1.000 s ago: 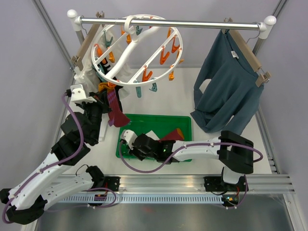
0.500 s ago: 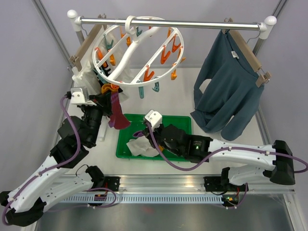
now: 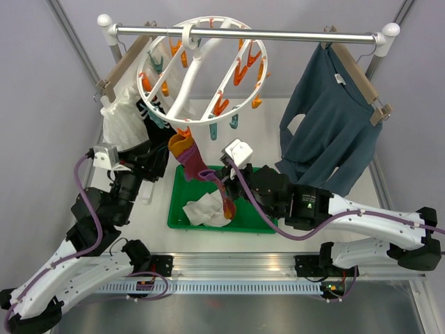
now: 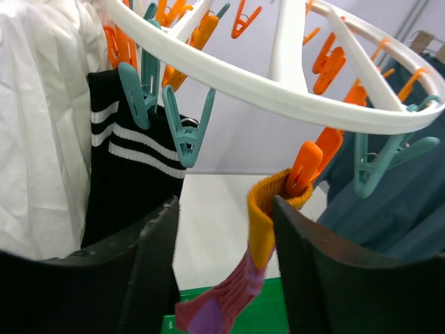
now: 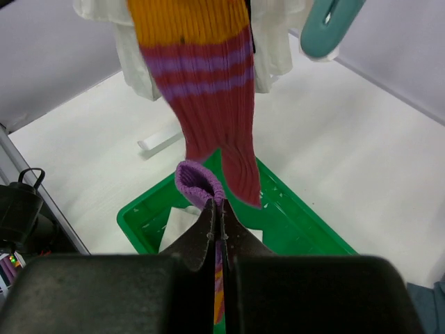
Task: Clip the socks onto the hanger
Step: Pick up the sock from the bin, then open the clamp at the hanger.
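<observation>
The white ring hanger (image 3: 148,95) (image 4: 278,87) hangs from the rail with orange and teal clips. An orange clip (image 4: 304,167) pinches the orange cuff of a maroon-and-orange sock (image 3: 185,149) (image 4: 261,229) (image 5: 208,97), which dangles free. My left gripper (image 3: 161,154) (image 4: 224,209) is open, its jaws just clear of that cuff. A black sock with white stripes (image 4: 132,170) hangs from a teal clip. My right gripper (image 3: 208,175) (image 5: 217,209) is shut on a purple-cuffed sock (image 3: 226,198) (image 5: 198,182) above the tray. A white sock (image 3: 205,210) lies in the tray.
The green tray (image 3: 261,221) (image 5: 306,226) sits mid-table under the right gripper. A pair of teal-blue trousers (image 3: 334,132) hangs on a wooden hanger at the right of the rail. A white sheer garment (image 3: 124,122) (image 4: 42,139) hangs at the left, close to my left arm.
My left gripper opened and let go of the maroon-and-orange sock, which now hangs from the orange clip. My right gripper rose out of the tray with the purple-cuffed sock.
</observation>
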`<state>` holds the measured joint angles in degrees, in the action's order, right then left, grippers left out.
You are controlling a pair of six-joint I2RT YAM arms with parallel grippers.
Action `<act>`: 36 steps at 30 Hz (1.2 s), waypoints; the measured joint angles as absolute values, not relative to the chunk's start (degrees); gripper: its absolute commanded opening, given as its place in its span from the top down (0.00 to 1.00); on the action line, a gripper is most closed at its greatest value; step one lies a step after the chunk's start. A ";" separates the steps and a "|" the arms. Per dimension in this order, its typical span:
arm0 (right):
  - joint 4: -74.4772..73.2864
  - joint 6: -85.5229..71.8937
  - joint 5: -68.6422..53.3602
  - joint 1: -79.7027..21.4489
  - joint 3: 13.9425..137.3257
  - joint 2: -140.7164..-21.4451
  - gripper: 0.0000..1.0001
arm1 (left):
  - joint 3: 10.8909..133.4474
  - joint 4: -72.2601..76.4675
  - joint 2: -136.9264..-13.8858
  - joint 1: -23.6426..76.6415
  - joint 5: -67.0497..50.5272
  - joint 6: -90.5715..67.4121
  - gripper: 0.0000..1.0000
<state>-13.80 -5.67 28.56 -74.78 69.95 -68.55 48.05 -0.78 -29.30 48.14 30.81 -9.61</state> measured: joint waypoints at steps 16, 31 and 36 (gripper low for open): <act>-20.88 -5.15 27.18 -74.78 76.01 -63.72 1.00 | 46.76 -0.08 -22.92 48.14 4.93 -9.45 0.12; -24.93 -5.80 15.79 -74.78 81.30 -53.56 1.00 | 48.47 3.01 -34.57 48.14 -21.39 -5.48 0.18; -24.99 -6.44 13.30 -74.78 82.19 -53.54 1.00 | 48.82 6.39 -38.70 48.14 -25.67 -5.52 0.19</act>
<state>-24.99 -6.44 13.30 -74.78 82.19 -53.54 48.82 6.39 -38.70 48.14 -25.67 -5.52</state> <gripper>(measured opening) 0.011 0.818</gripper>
